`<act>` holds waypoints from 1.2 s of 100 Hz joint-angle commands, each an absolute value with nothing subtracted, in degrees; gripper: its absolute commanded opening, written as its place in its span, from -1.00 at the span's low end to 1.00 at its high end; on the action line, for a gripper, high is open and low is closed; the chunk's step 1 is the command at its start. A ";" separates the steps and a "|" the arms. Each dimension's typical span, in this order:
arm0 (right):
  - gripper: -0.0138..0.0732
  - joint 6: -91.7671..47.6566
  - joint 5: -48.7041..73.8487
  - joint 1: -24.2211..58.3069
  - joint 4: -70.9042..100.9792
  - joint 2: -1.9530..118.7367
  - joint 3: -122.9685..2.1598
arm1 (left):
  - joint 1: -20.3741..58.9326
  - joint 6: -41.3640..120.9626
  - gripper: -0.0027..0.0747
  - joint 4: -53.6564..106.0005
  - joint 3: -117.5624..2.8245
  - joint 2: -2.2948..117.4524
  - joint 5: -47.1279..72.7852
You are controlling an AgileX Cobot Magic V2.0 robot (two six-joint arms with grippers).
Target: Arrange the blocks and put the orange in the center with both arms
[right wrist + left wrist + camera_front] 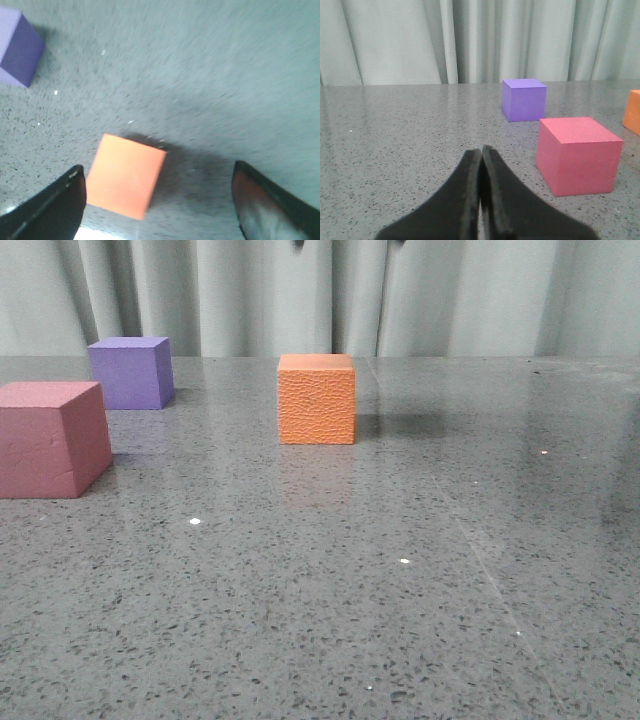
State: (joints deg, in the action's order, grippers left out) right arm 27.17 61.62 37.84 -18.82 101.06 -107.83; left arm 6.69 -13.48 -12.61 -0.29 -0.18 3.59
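Note:
The orange cube [316, 399] stands near the middle of the grey table. The purple cube [131, 372] is at the far left, and the pinkish-red cube [50, 438] is nearer, at the left edge. Only the fingertips of my right gripper show in the front view, at the top edge. In the left wrist view my left gripper [481, 150] is shut and empty, low over the table, with the pinkish-red cube [577, 154], the purple cube [523, 99] and an edge of the orange cube [633, 111] beyond it. In the right wrist view my right gripper [157, 172] is open, high above the orange cube [125, 175]; the purple cube [19, 47] shows too.
A pale green curtain [320, 295] hangs along the far edge of the speckled grey table [400, 570]. Nothing else stands on the table in these views.

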 commanded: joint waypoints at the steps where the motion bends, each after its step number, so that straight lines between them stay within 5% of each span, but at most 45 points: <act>1: 0.68 25.62 59.26 37.53 -25.40 91.91 -105.80 | 6.59 -13.43 -0.98 -12.42 2.92 -2.06 -0.72; 58: 0.62 29.58 53.86 34.95 -32.55 41.79 -59.42 | 6.59 -13.43 -0.98 -12.42 2.92 -2.06 -0.72; 67: 0.39 29.71 52.53 34.90 -33.34 33.79 -53.21 | 6.59 -13.43 -0.98 -12.42 2.92 -2.06 -0.72; 89: -0.96 29.71 53.33 34.90 -33.23 19.53 -47.59 | 6.59 -13.43 -0.98 -12.42 2.92 -2.06 -0.72; 120: -0.96 29.59 56.18 34.96 -33.02 18.64 -47.59 | 6.59 -13.43 -0.98 -12.42 2.92 -2.06 -0.72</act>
